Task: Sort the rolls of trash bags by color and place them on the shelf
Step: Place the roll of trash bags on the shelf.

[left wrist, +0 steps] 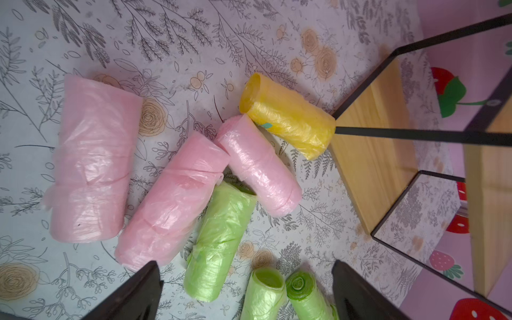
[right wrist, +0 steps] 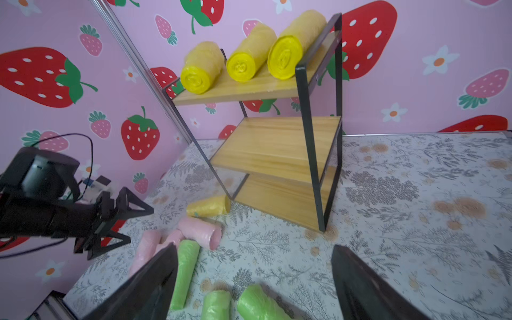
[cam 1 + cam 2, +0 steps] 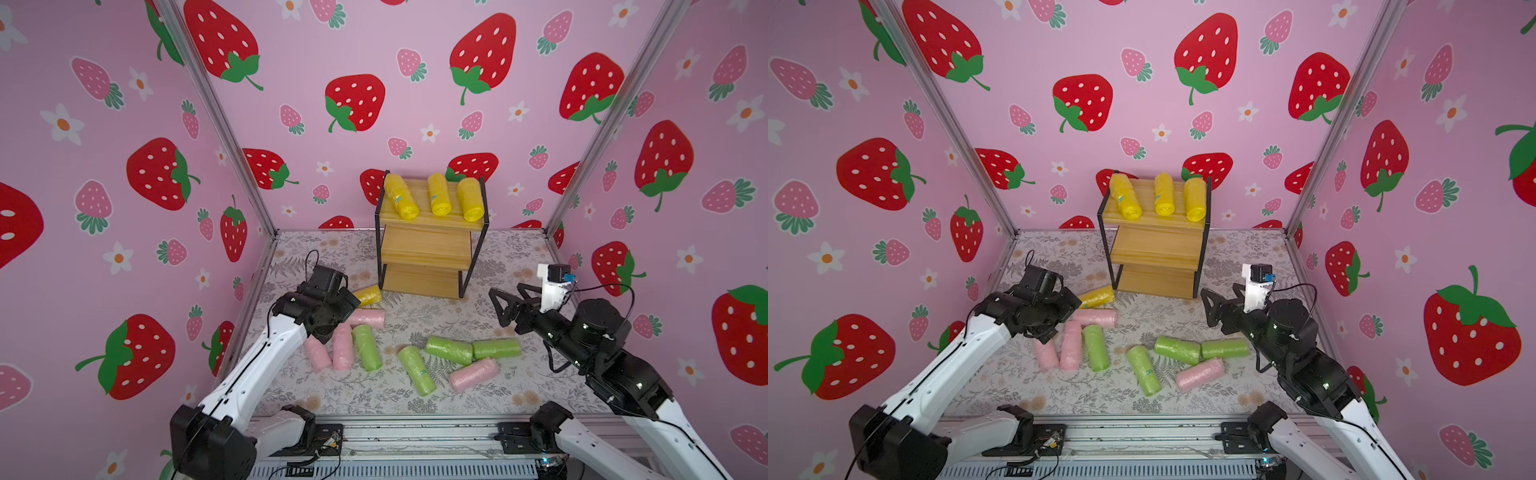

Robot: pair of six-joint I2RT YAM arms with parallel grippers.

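The shelf [image 3: 424, 249] stands at the back of the table. Three yellow rolls [image 3: 439, 200] lie on its top board, and the two lower boards are bare. Another yellow roll [image 1: 288, 116] lies on the table against the shelf's front left foot. Several pink rolls [image 1: 171, 202] and green rolls [image 3: 449, 350] lie scattered in front. My left gripper [image 1: 246, 263] hangs open and empty over the pink and green cluster on the left. In the air to the front right of the shelf [image 2: 274, 144], my right gripper [image 2: 255, 249] is open and empty, with green rolls [image 2: 257, 304] below it.
Pink strawberry-print walls [image 3: 124, 208] close in the table on the left, back and right, with metal posts [image 3: 232, 137] at the back corners. An aluminium rail [image 3: 415, 436] carrying both arm bases runs along the front edge. The table wears a floral cloth [image 3: 519, 390].
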